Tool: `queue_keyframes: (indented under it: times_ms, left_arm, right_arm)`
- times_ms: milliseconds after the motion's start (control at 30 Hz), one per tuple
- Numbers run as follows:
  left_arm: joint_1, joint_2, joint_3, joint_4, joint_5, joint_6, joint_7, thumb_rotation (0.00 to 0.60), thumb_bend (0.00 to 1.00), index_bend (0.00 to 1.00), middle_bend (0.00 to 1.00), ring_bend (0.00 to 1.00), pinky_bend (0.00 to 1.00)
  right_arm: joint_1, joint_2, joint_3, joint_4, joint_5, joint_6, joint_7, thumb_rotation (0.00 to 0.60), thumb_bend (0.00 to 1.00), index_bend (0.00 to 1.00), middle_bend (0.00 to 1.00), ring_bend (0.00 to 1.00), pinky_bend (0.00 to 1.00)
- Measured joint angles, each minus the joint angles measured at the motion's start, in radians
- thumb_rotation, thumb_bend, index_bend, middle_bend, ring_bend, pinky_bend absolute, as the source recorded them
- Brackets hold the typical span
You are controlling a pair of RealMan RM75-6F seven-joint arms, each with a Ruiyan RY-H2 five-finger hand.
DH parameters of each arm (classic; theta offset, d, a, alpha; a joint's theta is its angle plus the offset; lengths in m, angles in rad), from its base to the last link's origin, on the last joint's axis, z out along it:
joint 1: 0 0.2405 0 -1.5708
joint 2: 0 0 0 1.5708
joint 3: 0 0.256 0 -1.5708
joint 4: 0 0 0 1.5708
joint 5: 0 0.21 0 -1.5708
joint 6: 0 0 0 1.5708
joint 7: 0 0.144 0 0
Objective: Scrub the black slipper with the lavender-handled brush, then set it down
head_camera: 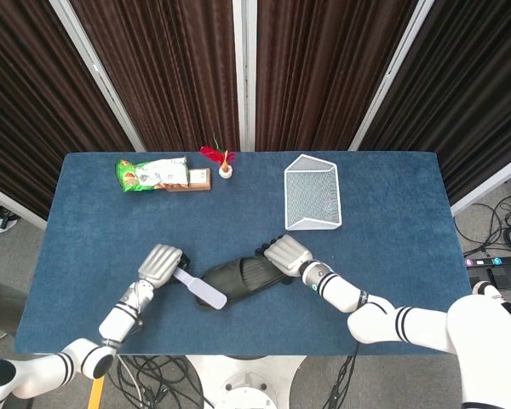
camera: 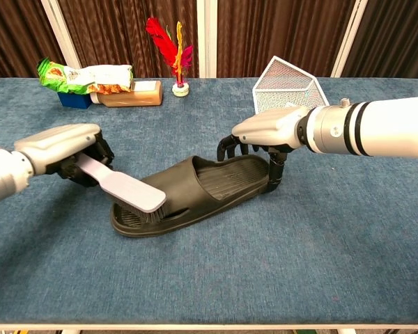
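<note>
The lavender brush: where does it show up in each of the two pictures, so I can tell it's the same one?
Head view: the lavender brush sits low and left of centre, held by the left hand.
Chest view: it lies left of centre, bristles on the toe end of the black slipper.
Shared landmark: the white wire-mesh basket behind the slipper.

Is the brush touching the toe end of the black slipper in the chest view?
Yes, the brush, held by the left hand, has its bristles down on the slipper's toe end.
</note>
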Motion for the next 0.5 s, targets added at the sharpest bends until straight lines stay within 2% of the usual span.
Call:
queue_keyframes:
  times_ms: [167, 400, 500]
  left_arm:
    - [-0.019, -0.047, -0.053, 0.036, -0.070, -0.031, 0.069, 0.600, 0.89, 1.00, 1.00, 1.00, 1.00]
    - [-0.042, -0.099, -0.144, 0.123, -0.167, -0.034, 0.114, 0.600, 0.89, 1.00, 1.00, 1.00, 1.00]
    - [-0.045, -0.099, -0.170, 0.126, -0.188, -0.033, 0.107, 0.600, 0.89, 1.00, 1.00, 1.00, 1.00]
  right_arm:
    - [0.001, -0.001, -0.003, -0.004, 0.003, 0.000, -0.004, 0.600, 0.19, 0.58, 0.44, 0.27, 0.29]
    - [0.005, -0.008, -0.003, -0.001, 0.007, -0.003, -0.007, 0.600, 0.19, 0.58, 0.44, 0.27, 0.29]
    - [0.008, -0.010, -0.001, 0.005, 0.011, -0.005, -0.007, 0.600, 0.19, 0.58, 0.44, 0.27, 0.29]
